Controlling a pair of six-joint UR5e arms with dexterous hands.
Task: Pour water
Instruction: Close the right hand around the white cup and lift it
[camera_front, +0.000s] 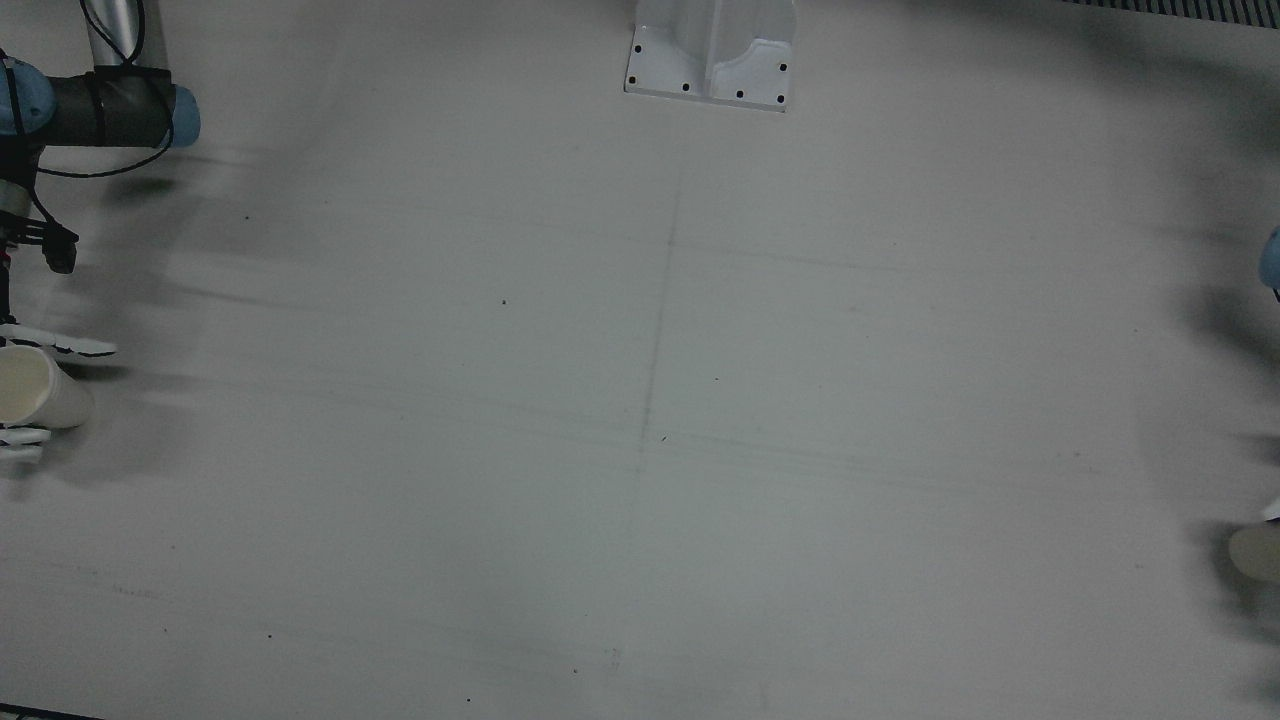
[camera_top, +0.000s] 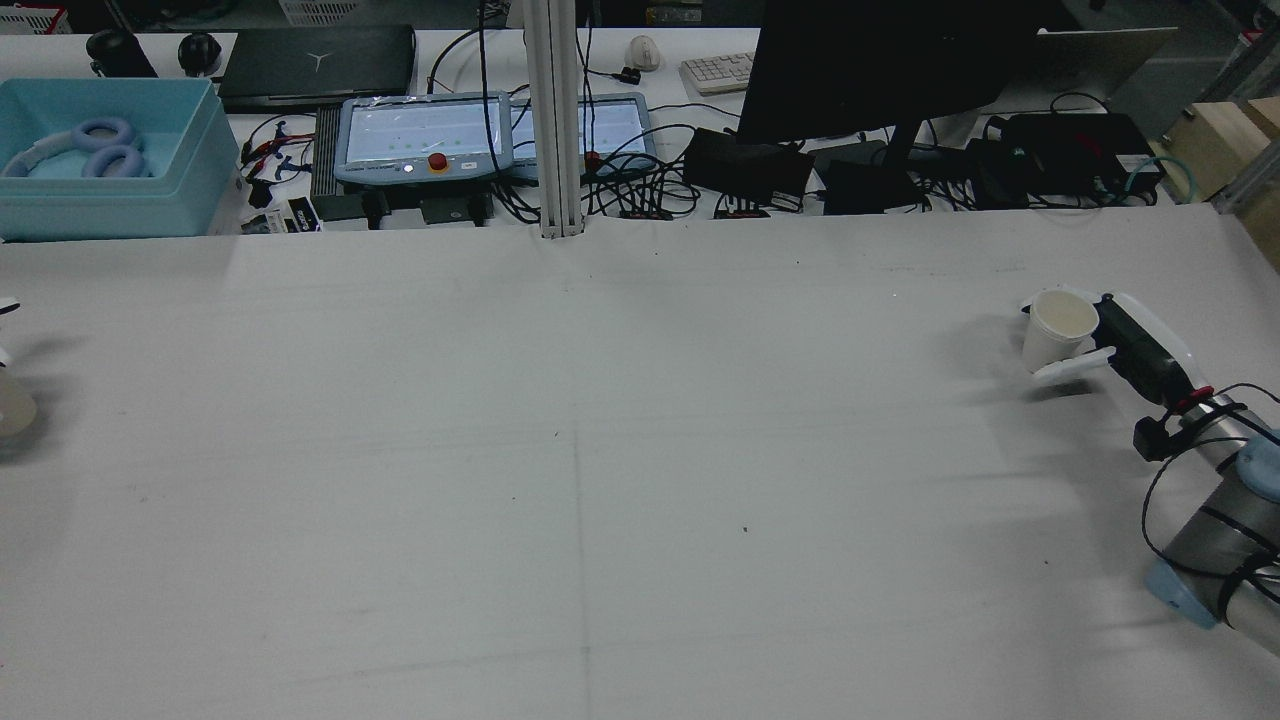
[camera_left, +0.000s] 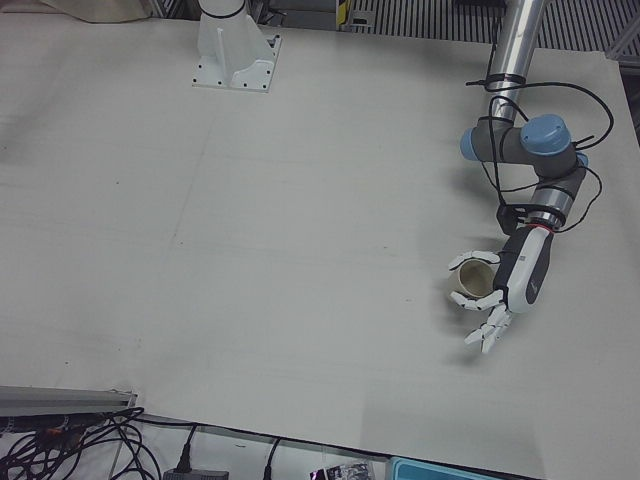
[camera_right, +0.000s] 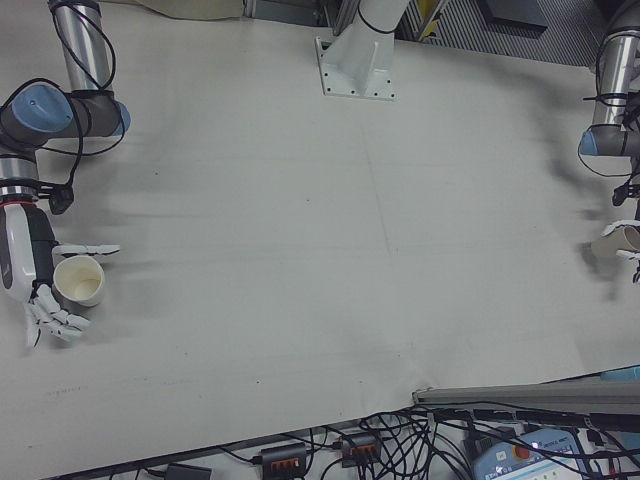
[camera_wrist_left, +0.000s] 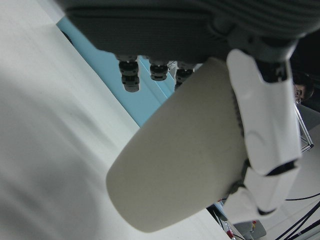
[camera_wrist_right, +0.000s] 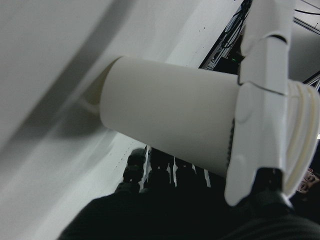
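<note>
Two white paper cups are held at opposite ends of the table. The right cup (camera_right: 78, 280) (camera_top: 1060, 325) (camera_front: 35, 385) sits between the thumb and the fingers of my right hand (camera_right: 35, 270) (camera_top: 1135, 345), which is closed around it. The left cup (camera_left: 472, 278) (camera_front: 1258, 550) sits the same way inside my closed left hand (camera_left: 520, 272), whose fingers reach past it. In each hand view the cup (camera_wrist_left: 180, 165) (camera_wrist_right: 170, 130) fills the frame with one finger (camera_wrist_left: 262, 115) (camera_wrist_right: 262, 100) across its side; both cups are gripped. No water shows.
A white mounting pedestal (camera_front: 710, 60) stands at the table's robot-side edge. Beyond the far edge are a blue box (camera_top: 100, 190), two teach pendants (camera_top: 425, 135), a monitor (camera_top: 880, 70) and cables. A wide bare stretch of table (camera_front: 650, 400) lies between the hands.
</note>
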